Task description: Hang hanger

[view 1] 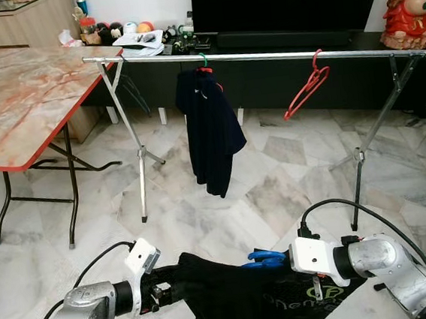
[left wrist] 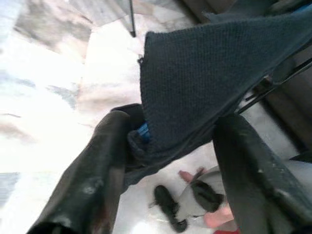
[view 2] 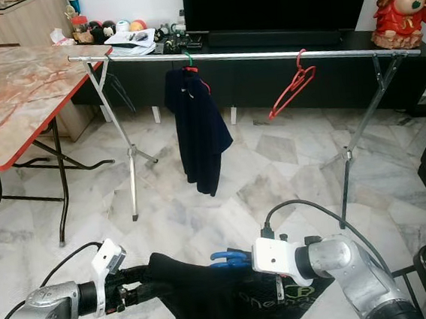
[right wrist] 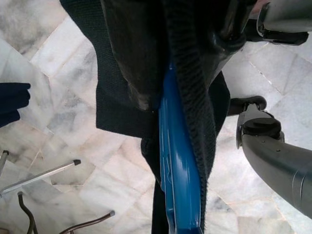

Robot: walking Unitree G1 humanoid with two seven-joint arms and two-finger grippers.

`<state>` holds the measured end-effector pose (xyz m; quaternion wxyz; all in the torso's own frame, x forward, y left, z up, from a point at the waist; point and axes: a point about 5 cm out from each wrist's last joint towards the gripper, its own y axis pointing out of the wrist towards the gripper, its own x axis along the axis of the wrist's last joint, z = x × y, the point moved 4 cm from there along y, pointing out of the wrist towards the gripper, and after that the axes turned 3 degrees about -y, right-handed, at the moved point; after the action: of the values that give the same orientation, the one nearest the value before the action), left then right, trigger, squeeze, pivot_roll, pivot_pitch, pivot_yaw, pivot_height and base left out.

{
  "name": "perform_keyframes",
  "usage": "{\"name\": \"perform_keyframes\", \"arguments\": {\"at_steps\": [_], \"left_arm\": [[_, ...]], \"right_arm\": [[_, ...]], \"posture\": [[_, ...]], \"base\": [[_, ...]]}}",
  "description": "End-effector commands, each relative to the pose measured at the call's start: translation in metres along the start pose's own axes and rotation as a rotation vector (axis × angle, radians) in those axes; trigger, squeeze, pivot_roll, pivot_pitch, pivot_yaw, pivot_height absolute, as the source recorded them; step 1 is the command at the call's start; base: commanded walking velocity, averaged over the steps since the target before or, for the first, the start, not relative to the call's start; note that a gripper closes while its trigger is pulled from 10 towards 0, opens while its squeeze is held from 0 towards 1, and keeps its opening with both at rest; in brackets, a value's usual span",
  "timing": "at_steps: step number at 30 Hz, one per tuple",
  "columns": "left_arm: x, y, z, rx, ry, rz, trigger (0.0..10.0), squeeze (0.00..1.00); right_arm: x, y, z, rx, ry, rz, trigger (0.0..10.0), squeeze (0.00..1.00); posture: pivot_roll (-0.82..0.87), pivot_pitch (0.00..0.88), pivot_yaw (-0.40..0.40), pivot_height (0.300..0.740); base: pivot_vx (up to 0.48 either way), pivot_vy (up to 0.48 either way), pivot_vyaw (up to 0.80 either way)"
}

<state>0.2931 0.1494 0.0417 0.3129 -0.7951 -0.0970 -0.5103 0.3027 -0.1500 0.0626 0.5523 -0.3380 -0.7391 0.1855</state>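
Your blue hanger (right wrist: 178,161) is glossy plastic, threaded inside a black garment (view 1: 234,297) with a knit weave; a short blue tip pokes out of the cloth near the right wrist in the head views. The pair is held low in front of the robot, well short of the rail (view 1: 263,54).

Right gripper (right wrist: 165,73): clenched on the hanger and the cloth over it; both black fingers press against the blue bar in the right wrist view.

Left gripper (left wrist: 170,141): fingers (left wrist: 97,165) spread either side of the garment's edge. One finger touches the bunched hem; you cannot tell from these pictures whether the cloth is pinched.

Floor (view 1: 202,206): pale marbled tiles, glossy. A folding table (view 1: 18,95) with a pink marbled top and red edge stands to the left, beside the rail's left leg.

On the rail: a dark shirt (view 1: 210,129) on a green hook, left of centre; a bare red hanger (view 1: 308,86), tilted, right of centre. The stretch between them is free bar.

Behind the rail: a low dark cabinet (view 1: 280,77) carrying a large black television (view 1: 281,2), small clutter at its left end, a red and gold figurine (view 1: 413,4) at its right end.
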Motion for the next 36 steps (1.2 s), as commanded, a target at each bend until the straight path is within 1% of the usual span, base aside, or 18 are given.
{"name": "perform_keyframes", "arguments": {"at_steps": [1, 5, 7, 12, 18, 22, 25, 27, 30, 32, 34, 36], "left_arm": [[-0.010, -0.001, 0.002, 0.017, 0.020, 0.055, 0.0, 0.00], [-0.011, 0.001, 0.006, 0.049, 0.044, 0.054, 0.0, 0.00], [-0.006, 0.003, 0.008, 0.068, 0.047, 0.025, 0.0, 0.00], [-0.003, 0.004, 0.011, 0.097, 0.068, 0.000, 0.0, 0.00], [0.002, 0.003, 0.014, 0.120, 0.063, -0.041, 0.0, 0.00], [0.003, 0.001, 0.015, 0.123, 0.064, -0.045, 0.0, 0.00], [0.005, 0.000, 0.018, 0.148, 0.080, -0.054, 0.0, 0.00], [0.011, -0.004, 0.026, 0.214, 0.105, -0.078, 0.0, 0.00], [0.025, -0.011, 0.046, 0.372, 0.148, -0.133, 0.0, 0.00], [0.036, -0.020, 0.060, 0.503, 0.182, -0.168, 0.0, 0.00], [0.044, -0.027, 0.069, 0.584, 0.189, -0.207, 0.0, 0.00], [0.051, -0.034, 0.075, 0.634, 0.183, -0.247, 0.0, 0.00]], "right_arm": [[0.009, -0.003, -0.012, -0.041, -0.028, -0.027, 10.0, 0.00], [0.009, -0.003, -0.012, -0.041, -0.029, -0.026, 10.0, 0.00], [0.009, -0.003, -0.012, -0.042, -0.028, -0.025, 10.0, 0.00], [0.009, -0.002, -0.012, -0.043, -0.029, -0.025, 10.0, 0.00], [0.008, 0.000, -0.011, -0.043, -0.026, -0.024, 10.0, 0.00], [0.008, 0.000, -0.010, -0.043, -0.024, -0.024, 10.0, 0.00], [0.008, 0.000, -0.010, -0.042, -0.024, -0.022, 10.0, 0.00], [0.006, 0.000, -0.010, -0.041, -0.024, -0.016, 10.0, 0.00], [0.004, 0.001, -0.009, -0.040, -0.024, -0.002, 10.0, 0.00], [0.001, 0.002, -0.007, -0.037, -0.025, 0.009, 10.0, 0.00], [0.000, 0.002, -0.007, -0.036, -0.025, 0.015, 10.0, 0.00], [-0.001, 0.003, -0.005, -0.037, -0.021, 0.019, 10.0, 0.00]], "posture": [[0.11, 0.062, -0.004, 0.740], [0.11, 0.062, -0.004, 0.740], [0.11, 0.063, -0.003, 0.740], [0.11, 0.064, -0.003, 0.740], [0.11, 0.063, -0.002, 0.740], [0.11, 0.064, -0.002, 0.740], [0.11, 0.064, -0.002, 0.740], [0.11, 0.064, -0.002, 0.740], [0.11, 0.063, -0.001, 0.740], [0.11, 0.063, -0.001, 0.740], [0.11, 0.063, -0.001, 0.740], [0.12, 0.063, 0.000, 0.740]], "base": [[0.000, 0.000, 0.00], [0.000, 0.000, 0.00], [0.000, 0.000, 0.00], [0.000, 0.000, 0.00], [0.000, 0.000, 0.00], [0.000, 0.000, 0.00], [0.000, 0.000, 0.00], [0.000, 0.000, 0.00], [0.000, 0.000, 0.00], [0.000, 0.000, 0.00], [0.000, 0.000, 0.00], [0.000, 0.000, 0.00]]}}
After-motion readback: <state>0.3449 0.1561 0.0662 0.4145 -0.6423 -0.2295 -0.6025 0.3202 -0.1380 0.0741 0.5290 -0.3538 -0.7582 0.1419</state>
